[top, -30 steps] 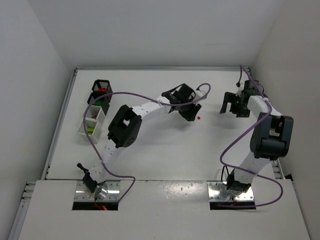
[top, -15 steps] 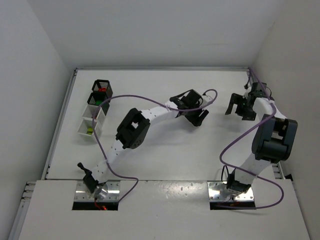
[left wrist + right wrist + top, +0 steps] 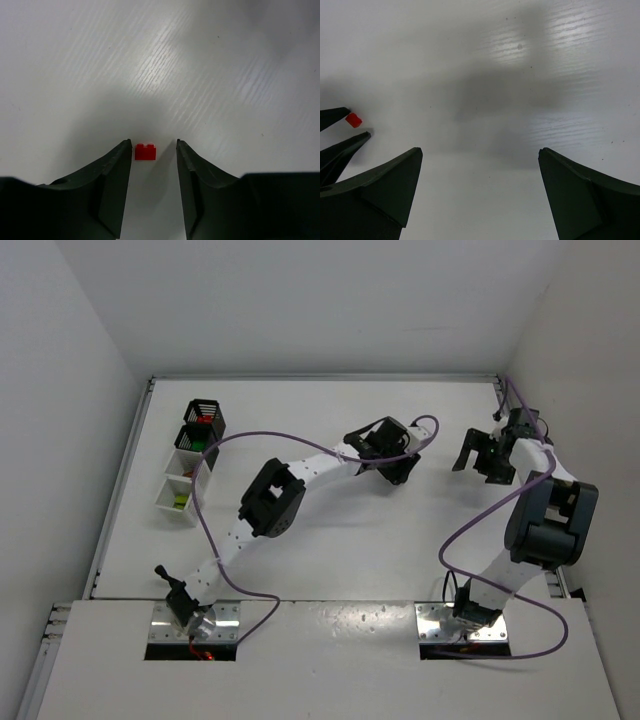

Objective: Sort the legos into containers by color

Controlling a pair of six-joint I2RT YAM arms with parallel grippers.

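A tiny red lego (image 3: pixel 145 152) lies on the white table between the fingertips of my left gripper (image 3: pixel 153 146). It sits close to the left finger, with a clear gap to the right finger, so the jaws are open around it. In the top view the left gripper (image 3: pixel 399 471) covers the lego. The right wrist view shows the same lego (image 3: pixel 353 120) at its left edge. My right gripper (image 3: pixel 480 152) stands wide open over bare table, to the right of the left one (image 3: pixel 472 455). The containers (image 3: pixel 190 455) form a row at the far left.
The row has two black bins (image 3: pixel 204 418) at the back and two white ones (image 3: pixel 180 490) in front, with red and yellow-green pieces inside. The side wall (image 3: pixel 570 390) rises close behind my right arm. Purple cables loop over both arms.
My left arm has reached further right and its fingers have come down around the red lego, which showed beside them before. My right gripper has drawn back to the right.
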